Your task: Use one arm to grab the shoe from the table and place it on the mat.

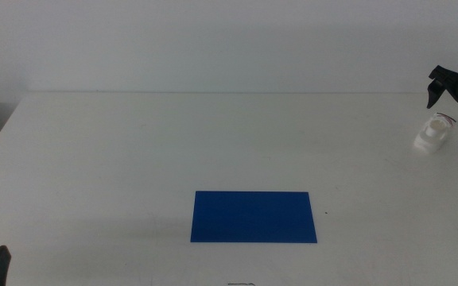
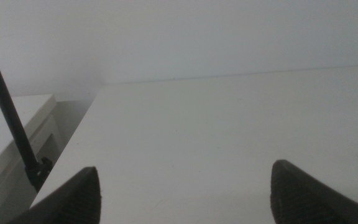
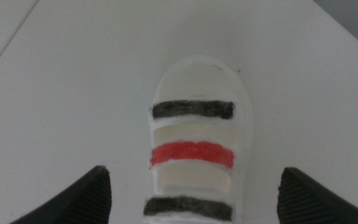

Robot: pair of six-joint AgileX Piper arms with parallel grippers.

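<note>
A plain white surface (image 1: 133, 151) fills the scene. The right pincer (image 3: 194, 190) hangs spread wide directly over the shoe (image 3: 194, 149), one jaw on either side, not touching it. The shoe sits near the surface's right edge, well apart from the blue mat (image 1: 253, 216). The left pincer (image 2: 185, 193) waits, released, at the near left corner.
</note>
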